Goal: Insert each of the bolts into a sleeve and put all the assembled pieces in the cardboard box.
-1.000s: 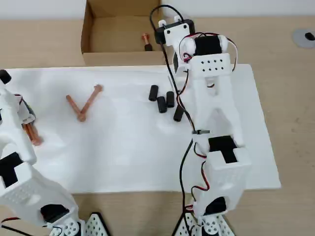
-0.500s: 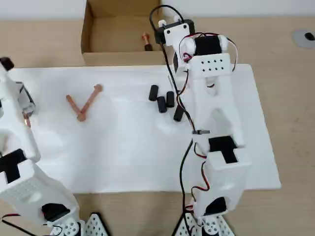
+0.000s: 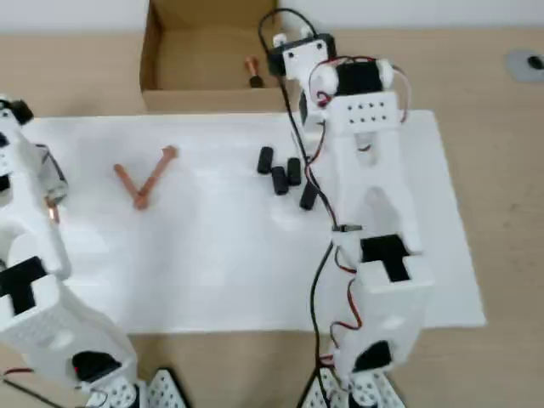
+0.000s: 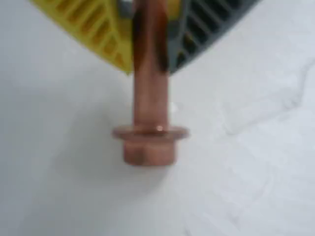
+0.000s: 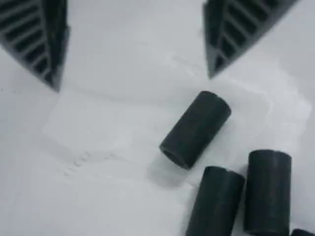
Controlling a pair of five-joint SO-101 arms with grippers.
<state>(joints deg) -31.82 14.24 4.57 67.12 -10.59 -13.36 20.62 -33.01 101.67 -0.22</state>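
Bolt (image 4: pixel 150 105) clamped between left fingers (image 4: pixel 93 29).

One end of the bolt (image 4: pixel 150 105) is hidden between the left claw (image 4: pixel 150 71) fingers (image 4: pixel 98 29).

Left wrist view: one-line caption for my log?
Left end effector shut on a copper bolt, head protruding over the white sheet.

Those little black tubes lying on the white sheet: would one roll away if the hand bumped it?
Probably, sideways: the separate black sleeve is a smooth round cylinder lying on its side on the flat white sheet. It looks stiff, holding a crisp tube shape. Its neighbours lie close, so they might stop it.
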